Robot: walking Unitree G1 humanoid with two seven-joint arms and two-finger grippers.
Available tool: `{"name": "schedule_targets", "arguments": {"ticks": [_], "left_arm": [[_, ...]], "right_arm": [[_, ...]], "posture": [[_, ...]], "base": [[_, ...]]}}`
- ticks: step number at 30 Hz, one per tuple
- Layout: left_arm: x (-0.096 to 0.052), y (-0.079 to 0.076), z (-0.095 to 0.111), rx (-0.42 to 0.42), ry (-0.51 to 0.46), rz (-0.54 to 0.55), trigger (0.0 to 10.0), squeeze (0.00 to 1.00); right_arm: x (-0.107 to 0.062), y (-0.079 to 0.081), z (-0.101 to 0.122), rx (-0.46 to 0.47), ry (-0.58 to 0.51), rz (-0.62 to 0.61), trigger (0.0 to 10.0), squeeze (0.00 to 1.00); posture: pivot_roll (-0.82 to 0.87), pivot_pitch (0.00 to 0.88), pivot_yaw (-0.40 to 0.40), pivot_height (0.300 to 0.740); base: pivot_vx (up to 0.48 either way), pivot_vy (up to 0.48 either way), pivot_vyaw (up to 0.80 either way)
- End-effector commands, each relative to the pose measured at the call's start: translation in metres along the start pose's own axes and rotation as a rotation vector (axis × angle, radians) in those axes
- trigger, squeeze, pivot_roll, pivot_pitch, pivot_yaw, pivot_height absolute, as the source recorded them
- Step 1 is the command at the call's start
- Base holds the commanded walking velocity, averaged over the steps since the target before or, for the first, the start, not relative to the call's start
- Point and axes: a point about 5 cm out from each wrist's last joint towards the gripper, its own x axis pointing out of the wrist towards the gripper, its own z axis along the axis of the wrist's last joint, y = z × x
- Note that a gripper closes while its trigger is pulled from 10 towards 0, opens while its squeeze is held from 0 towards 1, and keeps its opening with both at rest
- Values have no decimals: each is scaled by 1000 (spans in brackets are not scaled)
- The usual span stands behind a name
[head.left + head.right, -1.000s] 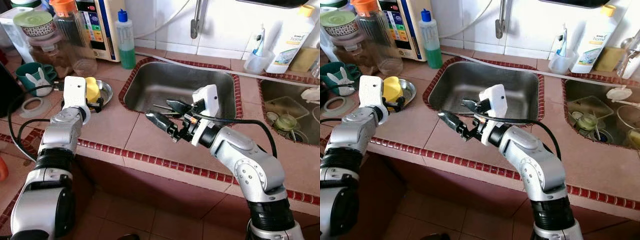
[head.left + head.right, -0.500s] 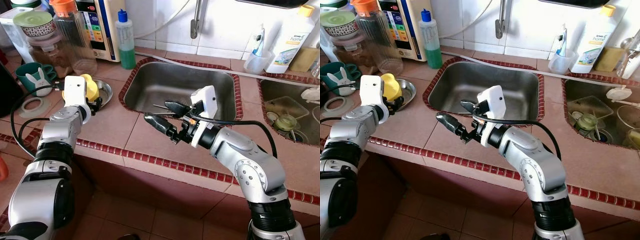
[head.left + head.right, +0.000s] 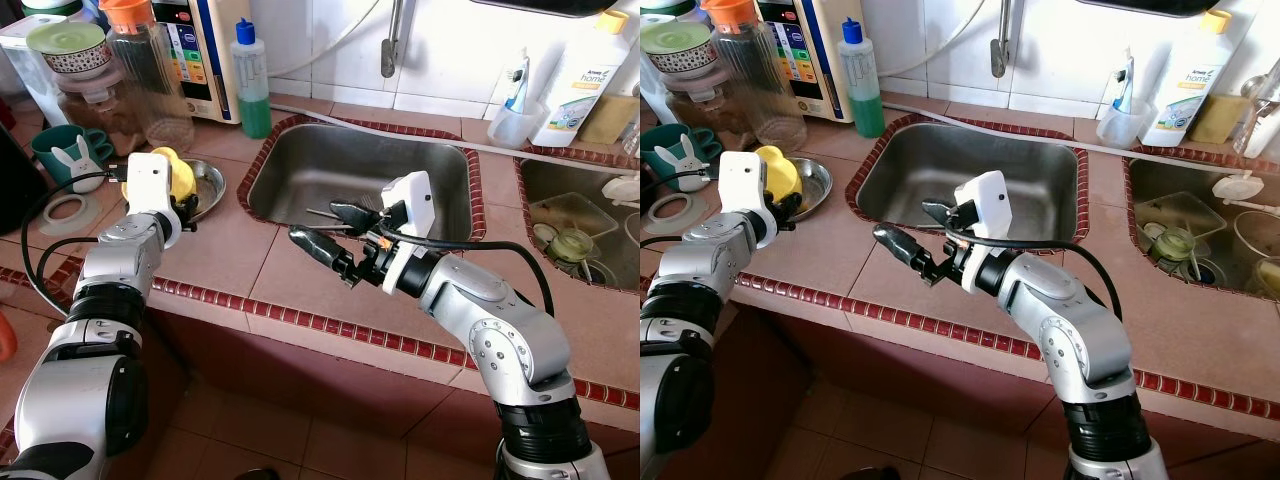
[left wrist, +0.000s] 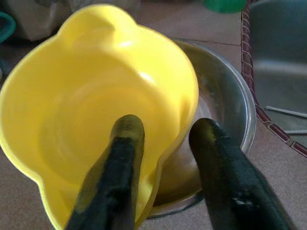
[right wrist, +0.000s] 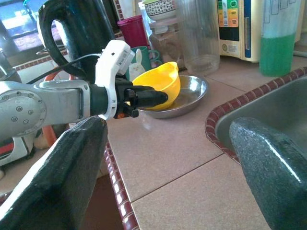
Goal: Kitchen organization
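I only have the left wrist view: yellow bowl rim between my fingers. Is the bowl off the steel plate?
Observer: Tilted over the steel plate; the right wrist view shows the yellow bowl with its rim between the left gripper's open fingers. Contact underneath is unclear.
Operator: Where is the right gripper?
Observer: The right gripper hovers open at the sink's front edge, holding nothing.
Operator: Anything in that sink?
Observer: Thin utensils lie on its bottom.
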Motion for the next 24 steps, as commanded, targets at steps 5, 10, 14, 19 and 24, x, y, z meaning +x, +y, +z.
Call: {"name": "schedule_targets", "arguments": {"ticks": [5,10,14,19,24], "left_arm": [[0,3,12,8,-65,39,0,0],[-1,3,13,17,-81,48,0,0],[-1,3,16,41,-110,58,0,0],[-2,0,20,72,-138,59,0,0],[-2,-5,22,80,-162,55,0,0]], "right_arm": [[2,0,5,-19,-16,-11,10000,0],[2,-1,5,-19,-19,-23,10000,0],[3,-2,5,-20,-20,-25,10000,0],[3,-2,5,-19,-22,-27,10000,0],[4,-2,5,-18,-23,-31,10000,0]], "posture": [[3,92,33,740],[4,94,32,740],[5,94,31,740],[5,94,31,740],[7,94,32,740]], "base": [[0,0,0],[0,0,0],[0,0,0],[0,0,0],[0,0,0]]}}
